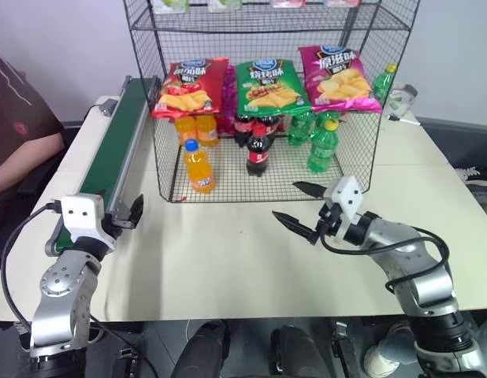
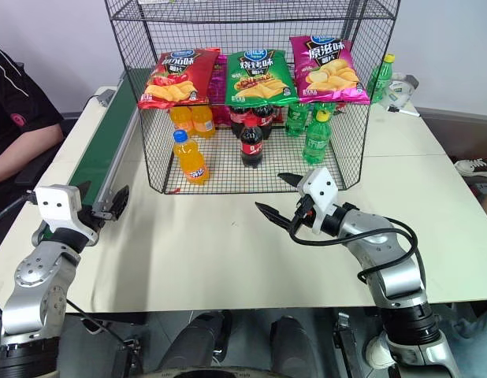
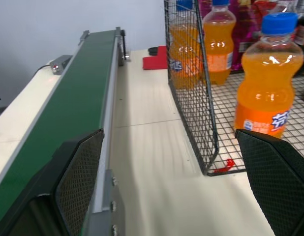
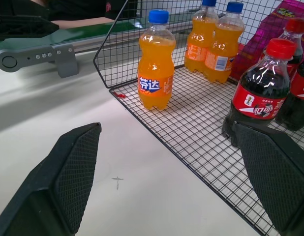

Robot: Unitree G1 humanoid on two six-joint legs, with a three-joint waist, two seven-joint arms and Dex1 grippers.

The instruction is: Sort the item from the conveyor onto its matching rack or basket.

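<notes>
Orange soda bottle (image 1: 199, 166) stood upright on the rack's (image 1: 350, 161) mesh floor, near-left corner, right of the conveyor (image 1: 117, 143). Both tools, left (image 1: 122, 216) and right (image 1: 304, 208), gaped wide and empty over the worktop (image 1: 228, 260). The bottle looked heavy, rigid and slick; its labelled waist seemed the safest hold.

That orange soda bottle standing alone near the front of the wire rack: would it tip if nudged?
Probably. The orange soda bottle stands tall on a narrow base on wire mesh, so a push up high could topple it. It looks full, so likely heavy and firm, and apt to roll once down.
</notes>
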